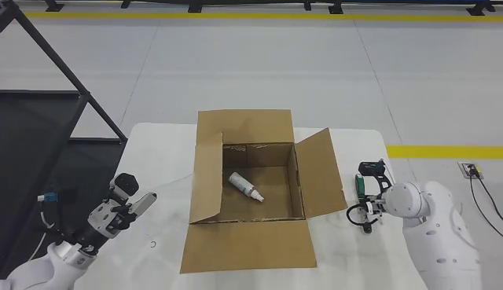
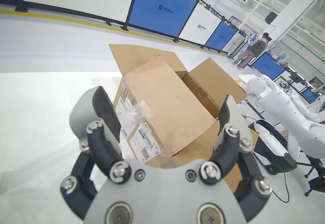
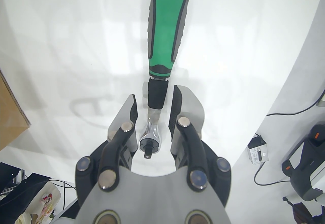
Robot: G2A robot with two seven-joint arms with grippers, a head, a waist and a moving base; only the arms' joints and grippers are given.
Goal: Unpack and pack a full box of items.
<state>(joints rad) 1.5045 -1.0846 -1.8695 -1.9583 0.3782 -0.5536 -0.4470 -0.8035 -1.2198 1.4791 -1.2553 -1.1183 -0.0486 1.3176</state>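
An open cardboard box (image 1: 244, 247) stands mid-table with all flaps spread, also seen as a box (image 2: 175, 108) in the left wrist view. A white bottle (image 1: 246, 186) lies on its floor. To the right of the box a green-handled ratchet wrench (image 1: 359, 186) lies flat on the table. My right gripper (image 3: 154, 104) is open and straddles the neck of the wrench (image 3: 167, 19), with a gap on each side; it shows as the right gripper (image 1: 363, 210) from above. My left gripper (image 2: 165, 98) hangs open and holds nothing, left of the box at the front left (image 1: 132, 202).
The white table (image 1: 165, 164) has free room left of the box. The table's right edge is close to the right arm. A dark metal frame (image 1: 78, 101) stands at the left.
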